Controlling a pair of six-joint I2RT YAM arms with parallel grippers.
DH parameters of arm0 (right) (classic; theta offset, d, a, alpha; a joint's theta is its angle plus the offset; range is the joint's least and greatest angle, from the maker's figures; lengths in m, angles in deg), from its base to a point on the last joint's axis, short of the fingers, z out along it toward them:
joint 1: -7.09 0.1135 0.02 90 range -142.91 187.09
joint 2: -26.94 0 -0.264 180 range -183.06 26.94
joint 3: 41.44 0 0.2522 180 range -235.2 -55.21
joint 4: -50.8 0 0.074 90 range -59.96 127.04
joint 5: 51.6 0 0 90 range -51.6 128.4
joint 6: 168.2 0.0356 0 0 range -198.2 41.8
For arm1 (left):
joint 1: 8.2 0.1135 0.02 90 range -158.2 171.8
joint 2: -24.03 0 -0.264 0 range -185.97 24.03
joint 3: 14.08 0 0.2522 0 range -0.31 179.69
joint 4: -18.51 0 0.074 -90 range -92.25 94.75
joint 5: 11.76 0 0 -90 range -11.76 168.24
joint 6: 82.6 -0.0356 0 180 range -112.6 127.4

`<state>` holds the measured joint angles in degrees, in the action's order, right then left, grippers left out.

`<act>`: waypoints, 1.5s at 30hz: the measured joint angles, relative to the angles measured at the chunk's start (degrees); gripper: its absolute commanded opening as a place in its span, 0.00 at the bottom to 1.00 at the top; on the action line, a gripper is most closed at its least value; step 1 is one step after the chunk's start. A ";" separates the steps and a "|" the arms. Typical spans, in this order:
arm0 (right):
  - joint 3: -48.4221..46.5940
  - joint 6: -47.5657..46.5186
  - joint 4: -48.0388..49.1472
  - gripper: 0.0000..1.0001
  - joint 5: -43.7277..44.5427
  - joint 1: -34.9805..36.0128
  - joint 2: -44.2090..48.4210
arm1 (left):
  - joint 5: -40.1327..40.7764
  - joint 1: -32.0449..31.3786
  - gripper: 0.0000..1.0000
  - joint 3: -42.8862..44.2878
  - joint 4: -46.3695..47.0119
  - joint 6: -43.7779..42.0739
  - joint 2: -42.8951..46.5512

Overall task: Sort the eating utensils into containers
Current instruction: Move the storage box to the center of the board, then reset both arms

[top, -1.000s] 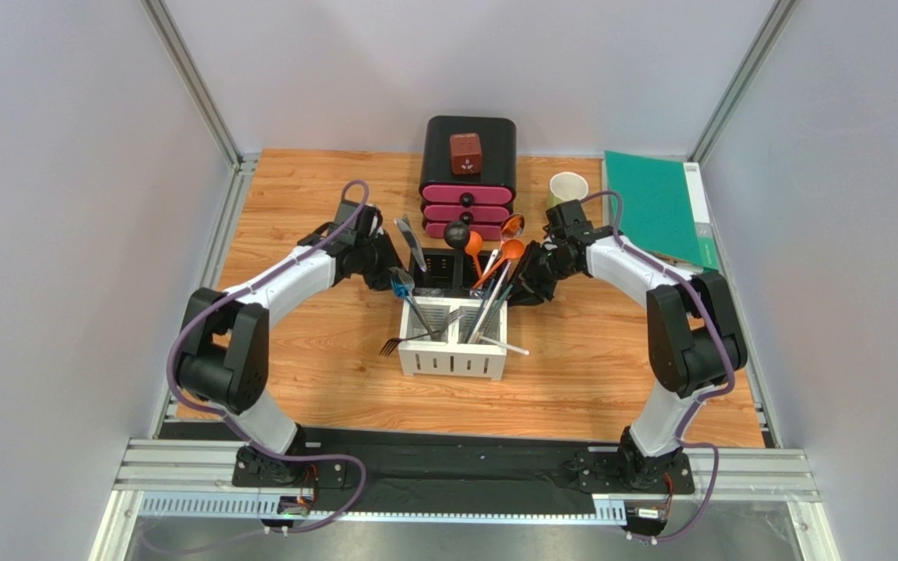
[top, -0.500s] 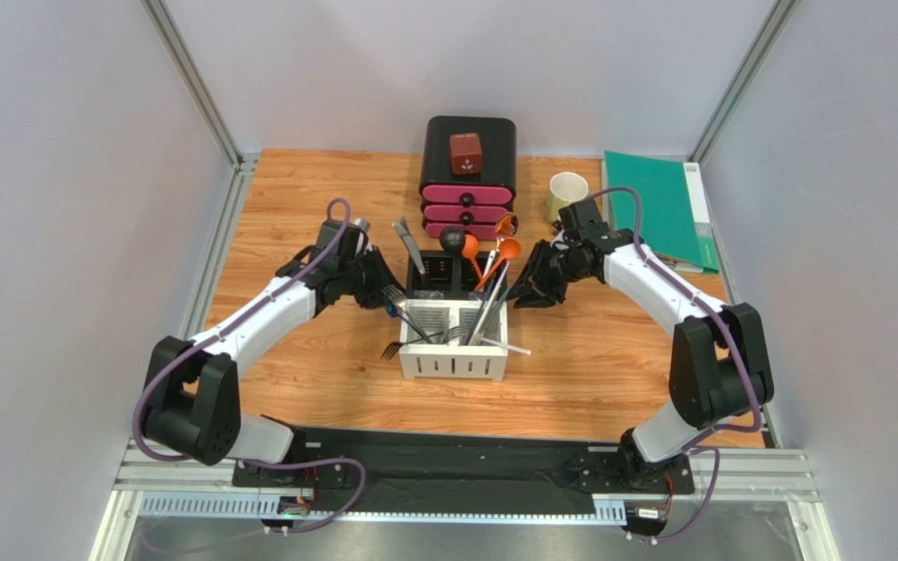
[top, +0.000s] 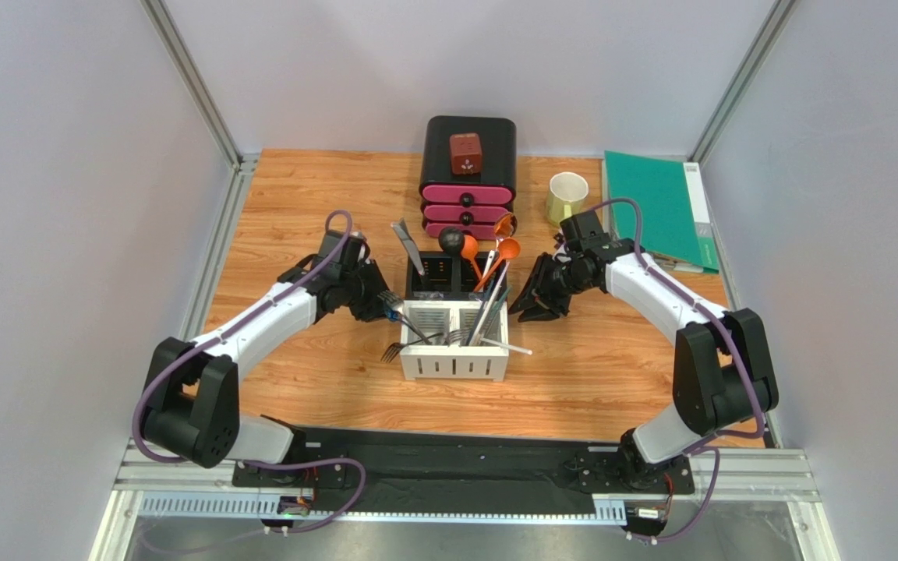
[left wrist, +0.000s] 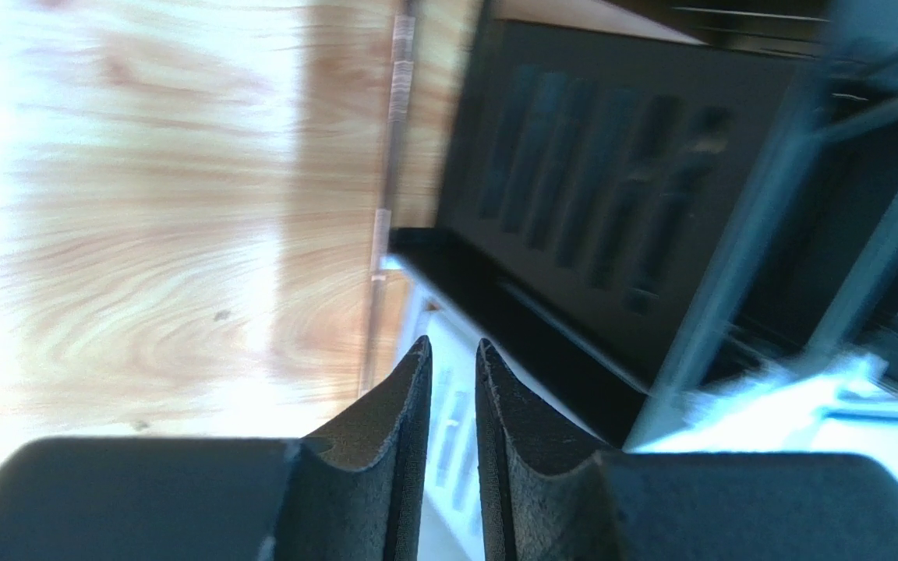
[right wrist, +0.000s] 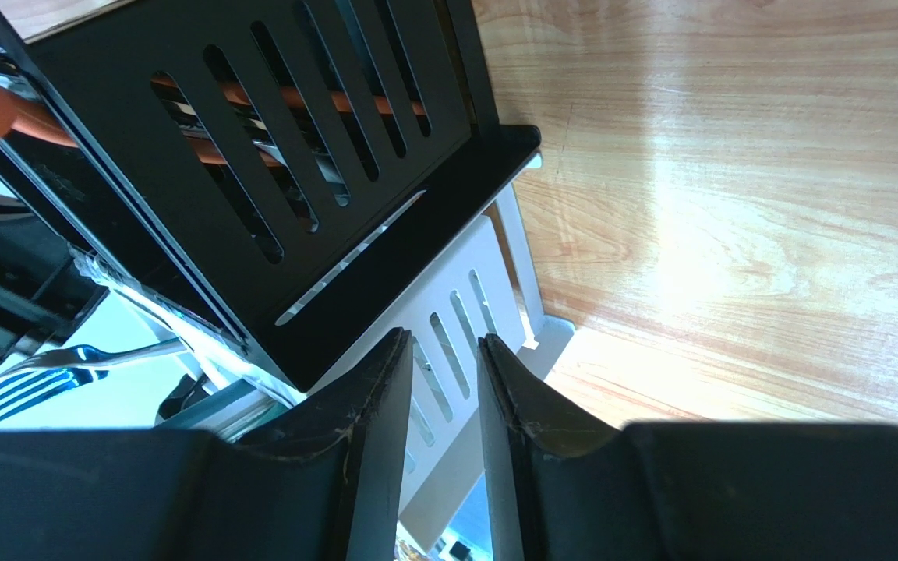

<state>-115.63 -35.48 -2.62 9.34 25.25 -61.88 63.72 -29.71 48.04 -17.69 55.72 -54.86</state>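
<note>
Wood table (top: pixel 302 199) bears the caddy (top: pixel 454 357), flanked by left fingers (left wrist: pixel 393 468) and right fingers (right wrist: pixel 374 444).

The left fingers (left wrist: pixel 401 468) and the right fingers (right wrist: pixel 378 444) both stand slightly parted.

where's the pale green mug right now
In the top view, the pale green mug stands on the far right part of the wooden table, between the black-and-pink drawer box and the flat green folder.
</note>
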 measured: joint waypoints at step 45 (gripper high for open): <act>-23.43 -9.75 -9.14 0.34 15.26 -16.85 21.46 | 2.73 14.82 0.32 31.61 -33.05 -10.14 17.68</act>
<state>-139.06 -45.23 -11.76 24.60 8.39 -40.42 66.45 -14.90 79.65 -50.73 45.58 -37.18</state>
